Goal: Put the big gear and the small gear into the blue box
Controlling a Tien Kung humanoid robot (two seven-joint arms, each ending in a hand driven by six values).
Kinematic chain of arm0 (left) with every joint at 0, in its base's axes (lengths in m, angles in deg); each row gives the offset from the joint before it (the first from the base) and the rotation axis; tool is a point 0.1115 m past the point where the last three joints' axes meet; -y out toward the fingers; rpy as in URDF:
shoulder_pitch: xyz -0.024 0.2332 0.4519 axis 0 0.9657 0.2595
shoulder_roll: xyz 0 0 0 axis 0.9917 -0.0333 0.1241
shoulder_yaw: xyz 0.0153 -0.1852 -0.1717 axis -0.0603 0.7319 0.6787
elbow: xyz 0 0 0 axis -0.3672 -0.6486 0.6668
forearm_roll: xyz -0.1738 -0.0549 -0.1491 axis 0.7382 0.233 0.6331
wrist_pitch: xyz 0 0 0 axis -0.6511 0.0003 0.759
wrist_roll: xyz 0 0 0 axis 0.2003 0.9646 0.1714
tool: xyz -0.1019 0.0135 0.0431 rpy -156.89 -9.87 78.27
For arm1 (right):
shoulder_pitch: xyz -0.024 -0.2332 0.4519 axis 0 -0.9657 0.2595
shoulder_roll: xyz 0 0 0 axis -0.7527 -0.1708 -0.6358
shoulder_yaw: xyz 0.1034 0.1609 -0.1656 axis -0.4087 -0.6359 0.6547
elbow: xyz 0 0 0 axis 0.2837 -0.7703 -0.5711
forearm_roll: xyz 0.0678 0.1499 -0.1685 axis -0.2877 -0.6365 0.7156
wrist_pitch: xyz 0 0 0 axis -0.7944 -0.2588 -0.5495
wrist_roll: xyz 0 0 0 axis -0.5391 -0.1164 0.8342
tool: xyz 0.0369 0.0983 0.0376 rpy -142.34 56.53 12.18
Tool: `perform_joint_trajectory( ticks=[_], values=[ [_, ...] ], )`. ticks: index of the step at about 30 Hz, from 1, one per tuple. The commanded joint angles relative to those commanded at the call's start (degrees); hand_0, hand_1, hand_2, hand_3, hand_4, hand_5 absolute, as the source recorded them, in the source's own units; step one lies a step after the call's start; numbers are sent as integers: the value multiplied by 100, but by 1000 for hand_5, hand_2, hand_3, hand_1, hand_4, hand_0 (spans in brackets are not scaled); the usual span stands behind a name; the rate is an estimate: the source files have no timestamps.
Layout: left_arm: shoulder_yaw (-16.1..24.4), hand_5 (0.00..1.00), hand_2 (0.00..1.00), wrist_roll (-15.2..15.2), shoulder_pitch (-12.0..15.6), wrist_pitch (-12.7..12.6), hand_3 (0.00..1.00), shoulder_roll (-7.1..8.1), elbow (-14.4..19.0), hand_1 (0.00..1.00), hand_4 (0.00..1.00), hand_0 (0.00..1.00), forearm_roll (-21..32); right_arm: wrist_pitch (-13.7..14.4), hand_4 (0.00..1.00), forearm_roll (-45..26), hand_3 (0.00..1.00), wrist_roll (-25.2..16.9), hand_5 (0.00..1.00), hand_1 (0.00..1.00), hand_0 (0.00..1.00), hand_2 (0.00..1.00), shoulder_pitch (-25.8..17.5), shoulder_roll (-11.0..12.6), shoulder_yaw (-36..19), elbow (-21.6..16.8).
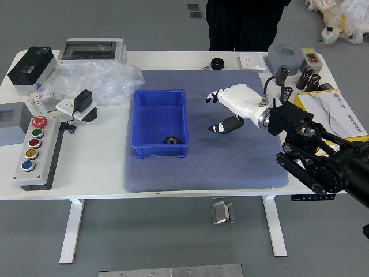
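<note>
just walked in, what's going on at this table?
The robot's right robot hand, white and black, is open over the blue-grey mat, with nothing visible in it. A small black toothed gear lies in the blue plastic box. No second gear is visible. A person in dark clothes stands across the table.

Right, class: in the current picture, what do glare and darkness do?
Head view: small glints speckle the clear plastic; the person's dark clothing shows hardly any folds; the gear in the blue box is dark, but its teeth still show.
</note>
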Motion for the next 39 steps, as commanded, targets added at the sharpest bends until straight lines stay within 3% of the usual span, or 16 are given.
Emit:
perform_joint_trajectory(
  ticks=[10,39],
  values=[
    [-15,302,824,2,-7,2,841,-3,0,856,710,873,-4,177,784,-8,661,-266,343,506,549,648,30,-83,30,579],
    [-35,302,825,5,-13,10,842,-22,0,857,710,873,-36,313,762,-76,654,-467,319,492,533,632,90,-505,197,1502]
  ],
)
